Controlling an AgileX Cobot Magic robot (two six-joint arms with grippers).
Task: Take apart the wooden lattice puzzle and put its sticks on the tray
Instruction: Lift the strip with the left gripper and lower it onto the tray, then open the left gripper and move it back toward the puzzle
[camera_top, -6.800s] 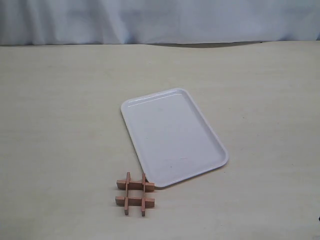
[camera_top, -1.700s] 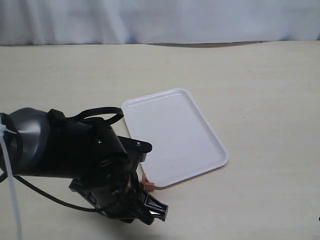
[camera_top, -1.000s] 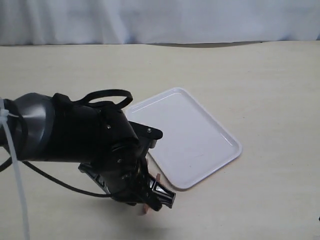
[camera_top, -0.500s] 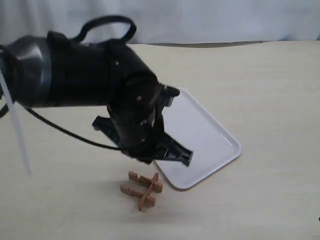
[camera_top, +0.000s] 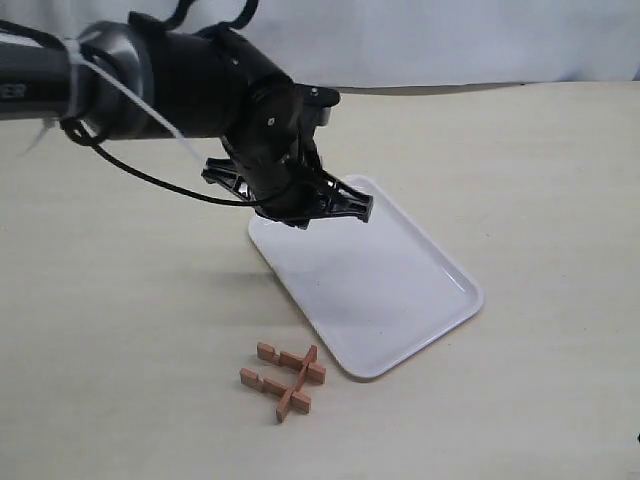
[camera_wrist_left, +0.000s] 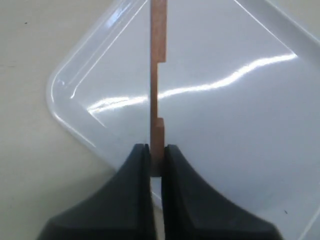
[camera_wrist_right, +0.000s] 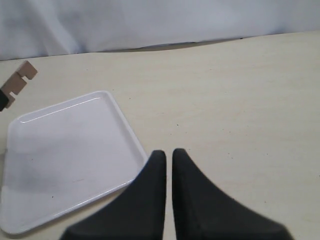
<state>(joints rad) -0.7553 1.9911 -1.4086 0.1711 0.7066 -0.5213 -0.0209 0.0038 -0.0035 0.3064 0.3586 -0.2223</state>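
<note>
One stick (camera_wrist_left: 158, 55) juts from left hand (camera_wrist_left: 156, 152) (over tray (camera_wrist_left: 230, 130)).

No text, label, brand, number or sign can be read on anything seen in these three views

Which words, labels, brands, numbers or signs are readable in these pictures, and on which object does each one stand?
White lettering on the black left arm, at the edge of the exterior view: cut off by the frame, too blurred to read.
Tray: no text visible.
Stick held in the left tool: no text visible.
Interlocked sticks on the table: no text visible.
</note>
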